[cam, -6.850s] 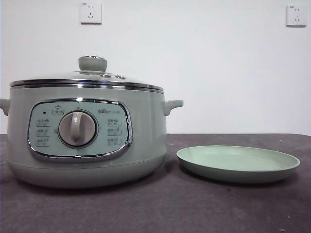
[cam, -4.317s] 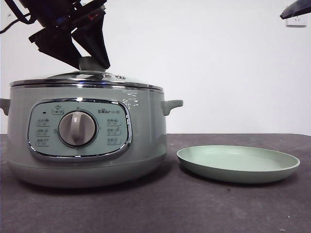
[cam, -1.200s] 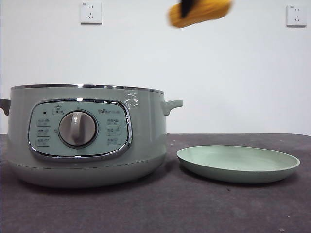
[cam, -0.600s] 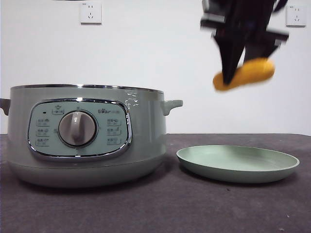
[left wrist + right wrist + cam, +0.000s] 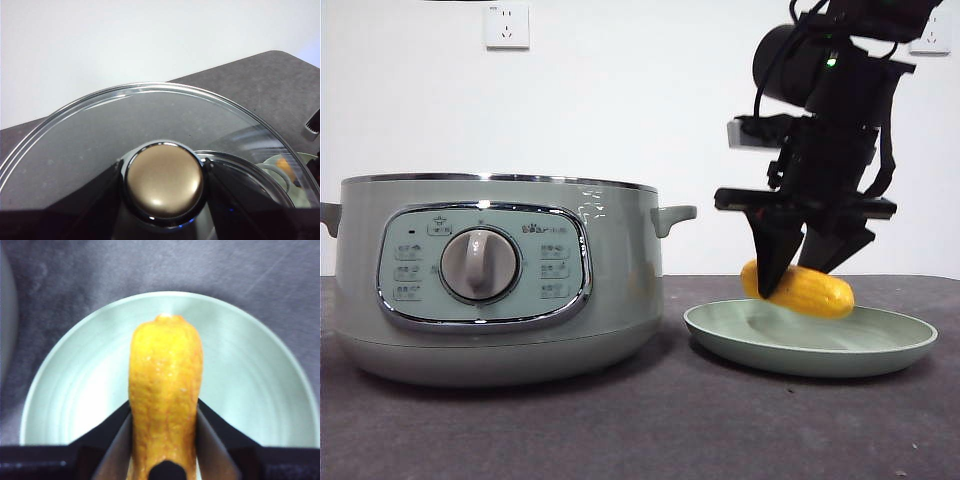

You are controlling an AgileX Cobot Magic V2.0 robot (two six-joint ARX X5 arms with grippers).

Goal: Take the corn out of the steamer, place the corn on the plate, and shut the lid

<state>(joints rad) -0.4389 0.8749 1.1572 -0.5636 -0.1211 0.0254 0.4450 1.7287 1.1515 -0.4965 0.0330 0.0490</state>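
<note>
The front camera sits low, about level with the worktop (image 5: 620,430), and looks straight across it at the white wall; the steamer (image 5: 500,280) and plate (image 5: 810,340) stand close and large. The right wrist camera looks steeply down along its own fingers (image 5: 112,450) onto the plate (image 5: 70,390), very near, with the corn (image 5: 165,385) filling the middle. Both views share plate and corn (image 5: 798,290). The left wrist camera looks through the lid (image 5: 150,115) held just before it, across the worktop (image 5: 260,80) to the wall.
</note>
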